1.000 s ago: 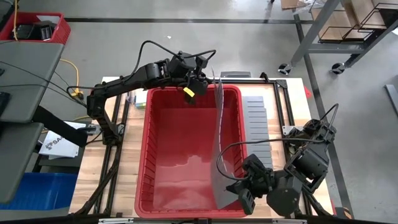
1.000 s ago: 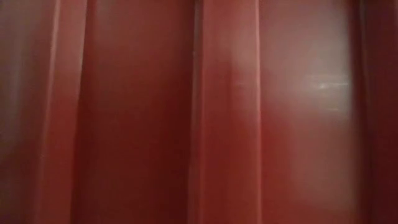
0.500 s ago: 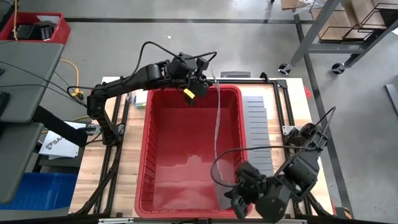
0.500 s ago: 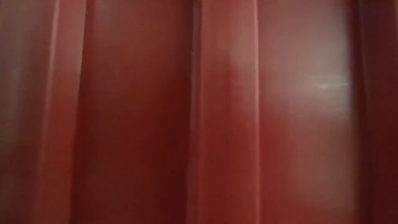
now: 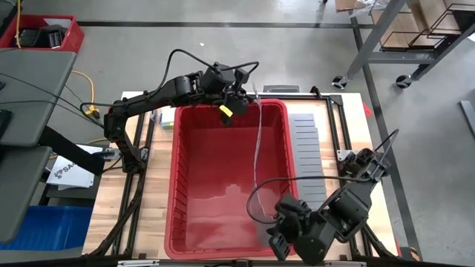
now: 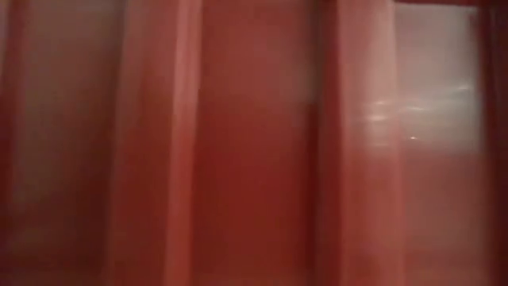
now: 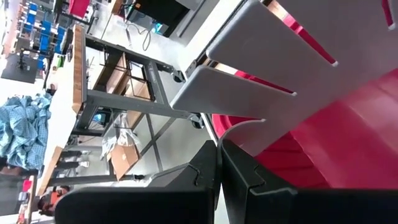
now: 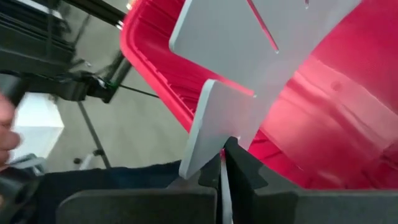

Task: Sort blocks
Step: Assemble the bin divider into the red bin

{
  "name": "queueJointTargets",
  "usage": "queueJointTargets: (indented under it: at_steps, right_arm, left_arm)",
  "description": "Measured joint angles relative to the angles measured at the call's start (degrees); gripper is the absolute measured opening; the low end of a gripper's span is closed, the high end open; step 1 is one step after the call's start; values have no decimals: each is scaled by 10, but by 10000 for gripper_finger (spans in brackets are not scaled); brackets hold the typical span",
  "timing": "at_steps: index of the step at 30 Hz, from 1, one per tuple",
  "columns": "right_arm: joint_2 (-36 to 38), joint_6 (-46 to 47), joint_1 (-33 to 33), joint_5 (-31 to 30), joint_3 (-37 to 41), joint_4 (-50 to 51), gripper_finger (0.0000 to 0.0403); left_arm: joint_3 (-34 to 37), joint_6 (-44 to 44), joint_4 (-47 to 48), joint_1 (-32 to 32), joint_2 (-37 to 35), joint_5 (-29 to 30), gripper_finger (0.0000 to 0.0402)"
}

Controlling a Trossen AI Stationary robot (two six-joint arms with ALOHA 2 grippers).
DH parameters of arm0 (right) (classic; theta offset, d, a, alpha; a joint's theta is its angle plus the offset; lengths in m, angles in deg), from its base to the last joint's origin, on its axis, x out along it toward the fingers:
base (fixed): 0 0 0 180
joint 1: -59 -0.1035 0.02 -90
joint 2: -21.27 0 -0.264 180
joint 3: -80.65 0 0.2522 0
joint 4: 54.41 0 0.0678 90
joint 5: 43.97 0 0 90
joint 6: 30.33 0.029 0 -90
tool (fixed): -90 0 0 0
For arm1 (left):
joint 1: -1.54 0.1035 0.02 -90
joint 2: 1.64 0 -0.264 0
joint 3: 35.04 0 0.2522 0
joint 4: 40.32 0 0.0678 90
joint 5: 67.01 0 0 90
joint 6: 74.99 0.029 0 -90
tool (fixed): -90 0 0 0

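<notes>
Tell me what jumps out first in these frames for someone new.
The large red plastic bin fills the middle of the table. A thin grey slotted divider sheet stands on edge inside it, running from the far wall to the near wall, pinched at the far end by the left gripper and at the near end by the right gripper, jaws shut on it. More flat grey slotted sheets lie on the table right of the bin.

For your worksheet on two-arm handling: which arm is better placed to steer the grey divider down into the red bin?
Neither alone, probably: left gripper pinches the divider sheet at the bin's far rim, right gripper at its near end.
</notes>
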Motion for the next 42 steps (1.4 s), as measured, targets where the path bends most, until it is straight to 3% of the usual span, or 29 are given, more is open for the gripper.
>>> queueJointTargets:
  at_steps: [20,42]
  right_arm:
    - [44,10,0,28,0,31,0]
    - [18,16,1,35,7,23,0]
  left_arm:
    - [0,-9,-25,-5,0,5,0]
    - [0,-22,-15,-5,0,4,0]
